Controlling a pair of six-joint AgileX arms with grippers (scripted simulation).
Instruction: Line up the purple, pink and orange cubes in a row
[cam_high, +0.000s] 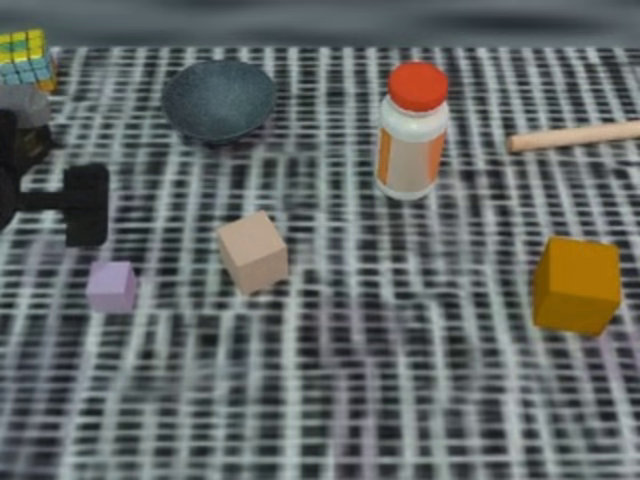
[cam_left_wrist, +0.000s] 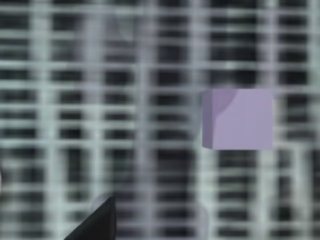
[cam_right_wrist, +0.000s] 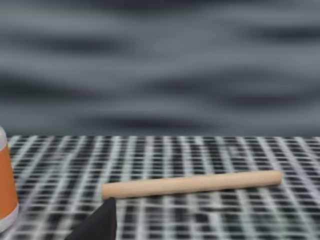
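Top view shows the left arm reaching in from the left edge of the table (cam_high: 400, 400), its dark left end effector (cam_high: 86, 205) hanging just behind the purple cube (cam_high: 111, 286), which lies a little nearer the table's front edge; whether its fingers are open cannot be told, and nothing is seen in them. The pink cube (cam_high: 253, 252) sits to the right of the purple one, turned slightly askew, and the orange cube (cam_high: 575, 285) lies well apart at the far right, so the three are not yet in a row. A bowl (cam_high: 218, 98), a bottle (cam_high: 411, 131), a wooden rod (cam_high: 573, 136) and a puzzle cube (cam_high: 25, 56) stand farther back. Left wrist view shows the purple cube (cam_left_wrist: 238, 119) resting free on the table, small, matte and pale lilac, off to one side of a dark fingertip (cam_left_wrist: 97, 224). Right wrist view shows only the rod (cam_right_wrist: 191, 183) and the bottle's edge (cam_right_wrist: 7, 185); the right arm looks parked, leaving the left arm nearer.
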